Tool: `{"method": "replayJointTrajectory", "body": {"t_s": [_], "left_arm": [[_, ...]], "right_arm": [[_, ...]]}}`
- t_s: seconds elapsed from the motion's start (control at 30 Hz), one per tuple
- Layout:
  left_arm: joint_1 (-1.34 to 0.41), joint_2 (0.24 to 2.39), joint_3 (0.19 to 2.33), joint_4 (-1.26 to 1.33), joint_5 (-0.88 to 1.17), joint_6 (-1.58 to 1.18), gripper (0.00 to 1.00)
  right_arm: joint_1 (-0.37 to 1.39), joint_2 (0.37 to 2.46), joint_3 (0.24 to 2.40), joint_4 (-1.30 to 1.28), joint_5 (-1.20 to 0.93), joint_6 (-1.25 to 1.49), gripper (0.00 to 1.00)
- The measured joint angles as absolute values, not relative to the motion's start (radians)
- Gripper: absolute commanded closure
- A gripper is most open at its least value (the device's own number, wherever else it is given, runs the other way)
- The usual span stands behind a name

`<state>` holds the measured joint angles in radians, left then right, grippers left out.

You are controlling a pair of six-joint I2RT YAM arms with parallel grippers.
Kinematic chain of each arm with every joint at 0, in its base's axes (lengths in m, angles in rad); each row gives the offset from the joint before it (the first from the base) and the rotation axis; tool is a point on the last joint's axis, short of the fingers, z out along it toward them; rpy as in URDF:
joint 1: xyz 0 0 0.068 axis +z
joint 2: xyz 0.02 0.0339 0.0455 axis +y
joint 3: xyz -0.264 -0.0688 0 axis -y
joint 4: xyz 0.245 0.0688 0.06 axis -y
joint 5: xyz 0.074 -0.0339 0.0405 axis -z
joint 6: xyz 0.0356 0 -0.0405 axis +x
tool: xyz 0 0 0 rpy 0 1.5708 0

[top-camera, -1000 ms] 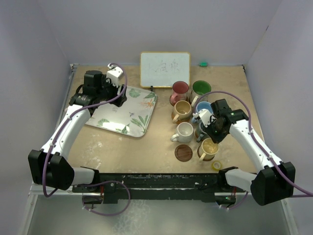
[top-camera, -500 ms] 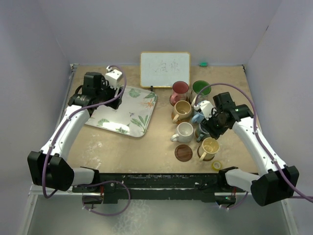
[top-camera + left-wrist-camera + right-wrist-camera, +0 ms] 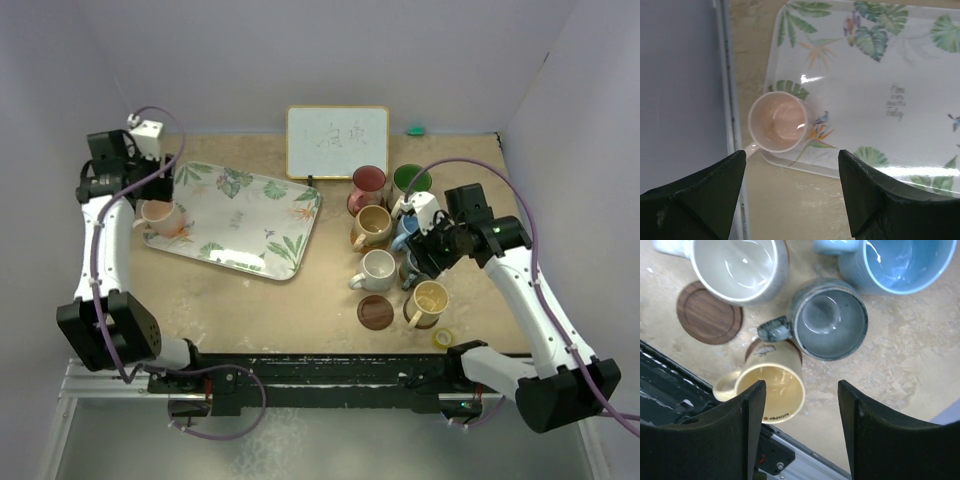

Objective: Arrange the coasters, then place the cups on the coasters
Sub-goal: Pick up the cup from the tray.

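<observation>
A rectangular leaf-patterned tray [image 3: 250, 220] lies slightly askew on the left half of the sandy, scuffed table [image 3: 250, 305]. 1 small whiteboard [image 3: 337, 142] with faint marks stands upright at the back, just beyond the tray's far right corner. A small green object [image 3: 415, 129] sits to its right. 1 yellow tape roll [image 3: 443, 338] lies near the front right edge.

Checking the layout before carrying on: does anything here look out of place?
The pink cup stands alone at the left end of the leaf-patterned tray, close against its rim, far from the other cups grouped at the right. No coaster shows under it, while a brown coaster near the front lies bare.
</observation>
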<state>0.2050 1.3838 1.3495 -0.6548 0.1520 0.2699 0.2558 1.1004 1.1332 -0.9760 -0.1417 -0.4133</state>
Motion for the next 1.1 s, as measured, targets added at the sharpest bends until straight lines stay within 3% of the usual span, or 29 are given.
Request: {"method": "replayJointTrajectory", "body": {"t_s": [0.27,0.63,0.93,1.1], "left_arm": [[0.395,1.640,1.578,-0.745,0.254,0.438,0.28],[0.417,1.977,1.786,-0.912,0.300,0.658,0.28],[0.405,2.115,1.868,-0.968,0.302,0.803,0.45],[0.382,2.144,1.872,-1.005,0.303,0.879,0.48]], "right_arm": [[0.256,1.075,1.132,-0.919,-0.241,-0.381,0.38],[0.256,1.041,1.085,-0.868,-0.307,-0.361,0.38],[0.256,1.043,1.076,-0.849,-0.304,-0.347,0.40],[0.256,1.073,1.070,-0.846,-0.297,-0.347,0.41]]}}
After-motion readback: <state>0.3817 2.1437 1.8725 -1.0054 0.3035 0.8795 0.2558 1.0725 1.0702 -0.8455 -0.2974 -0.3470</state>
